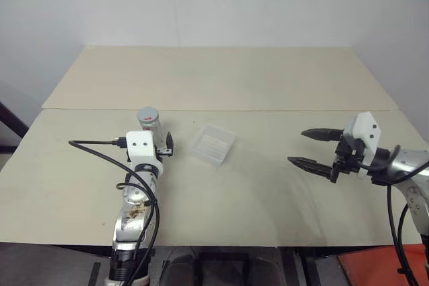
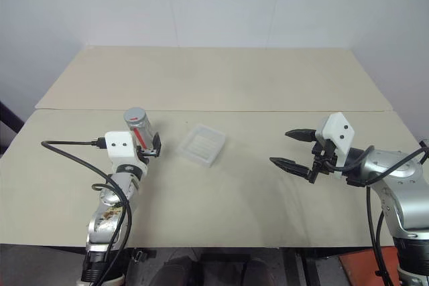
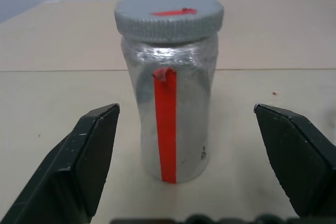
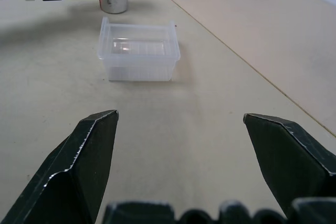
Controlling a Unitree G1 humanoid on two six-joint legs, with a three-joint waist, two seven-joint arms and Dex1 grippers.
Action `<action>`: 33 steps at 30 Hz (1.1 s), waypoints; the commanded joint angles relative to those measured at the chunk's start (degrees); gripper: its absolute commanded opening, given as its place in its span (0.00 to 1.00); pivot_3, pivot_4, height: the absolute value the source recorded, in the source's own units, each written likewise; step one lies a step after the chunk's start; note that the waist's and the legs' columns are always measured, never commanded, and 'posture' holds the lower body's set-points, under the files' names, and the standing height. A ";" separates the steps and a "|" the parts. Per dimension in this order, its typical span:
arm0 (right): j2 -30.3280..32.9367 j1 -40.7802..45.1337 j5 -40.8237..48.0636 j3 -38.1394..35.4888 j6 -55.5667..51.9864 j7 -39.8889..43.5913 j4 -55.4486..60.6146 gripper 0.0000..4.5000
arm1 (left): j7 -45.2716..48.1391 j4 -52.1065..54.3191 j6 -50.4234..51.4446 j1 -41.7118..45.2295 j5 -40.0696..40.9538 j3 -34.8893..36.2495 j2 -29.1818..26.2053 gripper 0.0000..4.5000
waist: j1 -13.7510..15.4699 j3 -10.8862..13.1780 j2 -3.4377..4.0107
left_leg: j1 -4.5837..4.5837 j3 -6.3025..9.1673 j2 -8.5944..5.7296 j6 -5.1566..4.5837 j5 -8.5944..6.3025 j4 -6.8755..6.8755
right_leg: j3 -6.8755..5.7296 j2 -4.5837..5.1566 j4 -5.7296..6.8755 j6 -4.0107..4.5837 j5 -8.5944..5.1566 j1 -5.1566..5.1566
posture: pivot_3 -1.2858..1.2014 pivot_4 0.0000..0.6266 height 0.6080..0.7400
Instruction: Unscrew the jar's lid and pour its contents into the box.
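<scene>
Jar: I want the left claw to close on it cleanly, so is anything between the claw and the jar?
Nothing visible. The jar stands upright on the table, lid on, between the left claw's open fingers, with bare table in the gaps on either side.

Jar stood upright on the table, left of its middle; silvery inside, red stripe down its side. Grey ribbed lid was screwed on, red mark on top. Clear shallow box sat near the table's middle, open side up.
</scene>
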State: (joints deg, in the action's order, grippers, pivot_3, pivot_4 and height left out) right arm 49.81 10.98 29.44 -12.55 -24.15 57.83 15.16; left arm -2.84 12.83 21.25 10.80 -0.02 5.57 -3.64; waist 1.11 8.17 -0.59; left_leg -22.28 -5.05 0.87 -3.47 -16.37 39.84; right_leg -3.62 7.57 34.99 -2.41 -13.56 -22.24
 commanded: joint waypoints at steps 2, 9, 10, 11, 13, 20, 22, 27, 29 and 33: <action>0.23 0.32 0.53 -2.13 1.30 -0.16 1.49 0.99 | -0.58 -0.91 -2.57 2.57 -0.25 0.38 -0.25 0.99 | 0.10 0.00 0.00 | -0.01 0.00 0.00 0.01 0.01 0.00 | -0.01 0.00 0.00 0.00 0.00 0.00 | 0.52 0.24 1.00; 0.29 -0.36 0.77 -2.67 1.16 -0.35 2.05 0.99 | -1.27 -4.27 -5.20 4.95 -0.91 0.46 -0.73 0.99 | 0.18 0.00 0.00 | -0.01 0.00 0.00 0.04 0.02 0.00 | -0.02 0.00 0.00 0.00 0.00 0.00 | 0.52 0.24 1.00; 0.27 -0.39 0.80 -2.67 1.11 -0.42 2.12 0.99 | -1.40 -4.99 -5.52 5.47 -0.90 0.56 -0.79 0.99 | 0.20 0.00 0.00 | -0.01 0.00 0.00 0.04 0.03 0.00 | -0.02 0.00 0.00 0.00 0.00 0.00 | 0.52 0.24 1.00; 0.28 -0.49 0.86 -2.74 1.08 -0.46 2.23 0.99 | -1.50 -5.52 -5.86 5.88 -0.95 0.57 -0.86 0.99 | 0.24 0.00 0.00 | -0.01 0.00 0.00 0.05 0.03 0.00 | -0.03 0.00 0.00 0.00 0.00 0.00 | 0.52 0.24 1.00; 0.32 -0.54 0.95 -2.84 1.05 -0.51 2.30 0.99 | -1.59 -6.50 -6.24 6.62 -0.94 0.55 -0.95 0.99 | 0.28 0.00 0.00 | -0.01 0.00 0.00 0.05 0.03 0.00 | -0.03 0.00 0.00 0.00 0.00 0.00 | 0.52 0.24 1.00; 0.54 -0.89 1.26 -3.40 0.81 -0.74 2.60 0.99 | -1.41 -10.17 -7.44 9.12 -0.53 0.72 -1.33 0.99 | 0.38 0.00 0.00 | -0.02 0.00 -0.01 0.06 0.03 0.00 | -0.05 0.00 0.01 -0.01 0.00 0.00 | 0.52 0.24 1.00; 0.58 -0.83 1.31 -3.54 0.72 -0.81 2.64 0.99 | -1.44 -11.60 -8.07 10.15 -0.59 0.89 -1.60 0.99 | 0.38 0.00 0.00 | -0.02 0.00 -0.01 0.06 0.03 0.00 | -0.05 0.00 0.01 -0.01 0.00 0.00 | 0.52 0.24 1.00; 0.58 -0.64 1.26 -3.63 0.68 -0.79 2.61 0.99 | -2.04 -14.98 -9.27 12.67 -0.50 1.25 -1.71 0.99 | 0.39 0.00 -0.01 | -0.02 0.00 -0.02 0.06 0.04 0.00 | -0.06 -0.01 0.02 -0.01 0.00 0.00 | 0.52 0.24 1.00; 0.56 -0.76 1.25 -3.74 0.71 -0.86 2.73 0.99 | -2.16 -15.80 -9.62 13.14 -0.50 1.27 -1.66 0.99 | 0.39 0.00 -0.01 | -0.02 0.00 -0.02 0.07 0.04 0.00 | -0.07 -0.01 0.03 -0.01 0.01 0.00 | 0.52 0.24 1.00; 0.53 -1.06 1.36 -4.06 0.61 -1.01 3.04 0.99 | -2.23 -16.34 -9.63 13.40 -0.15 1.25 -1.36 0.99 | 0.39 0.00 -0.01 | -0.03 0.00 -0.02 0.08 0.05 -0.01 | -0.08 -0.01 0.04 -0.01 0.01 0.00 | 0.52 0.24 1.00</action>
State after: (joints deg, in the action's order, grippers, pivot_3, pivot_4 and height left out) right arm 49.81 9.90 30.06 -14.23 -24.16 57.20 16.41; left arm -4.95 -4.31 12.81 23.21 -0.19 6.68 -5.00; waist 1.51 8.17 -0.59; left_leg -22.31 -5.05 0.85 -3.38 -16.32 39.83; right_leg -3.70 7.56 35.04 -2.42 -13.55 -22.24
